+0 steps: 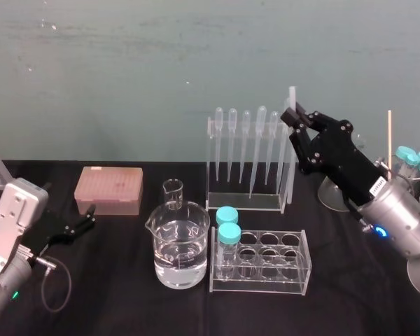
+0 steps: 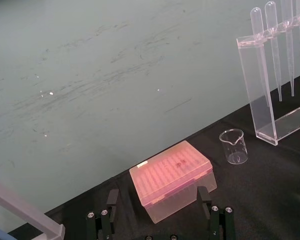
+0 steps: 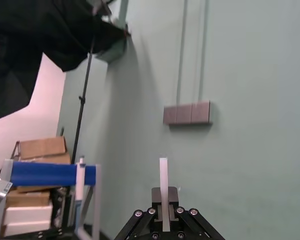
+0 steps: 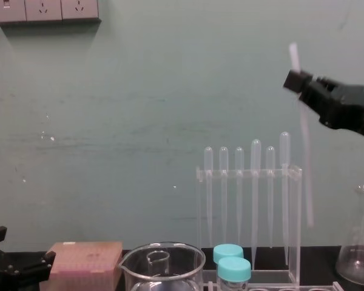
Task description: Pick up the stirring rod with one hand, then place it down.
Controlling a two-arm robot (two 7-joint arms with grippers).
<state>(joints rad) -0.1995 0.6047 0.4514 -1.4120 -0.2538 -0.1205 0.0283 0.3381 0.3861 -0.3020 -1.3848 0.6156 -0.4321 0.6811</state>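
Black tabletop (image 1: 119, 294), seemingly scuffed green wall (image 1: 126, 70); right gripper (image 1: 294, 119) holds stirring rod (image 4: 304, 163) aloft.

A black surface (image 1: 112, 301) meets a pale teal wall (image 1: 126, 70) flecked with faint scuffs. The stirring rod (image 4: 304, 163) is translucent white. The right gripper (image 1: 292, 114) on it is black, and its arm (image 1: 399, 217) is silver-grey with a small blue light. The left gripper (image 1: 91, 215) is black too, on a silver-grey arm (image 1: 10, 217) with a green light. A tip box (image 1: 109, 189) is rosy pink. Two vials (image 1: 228, 241) wear turquoise caps. The beaker (image 1: 182, 241), pipettes (image 1: 246, 140), pipette rack (image 1: 246, 201) and tube rack (image 1: 304, 269) are colourless and clear.
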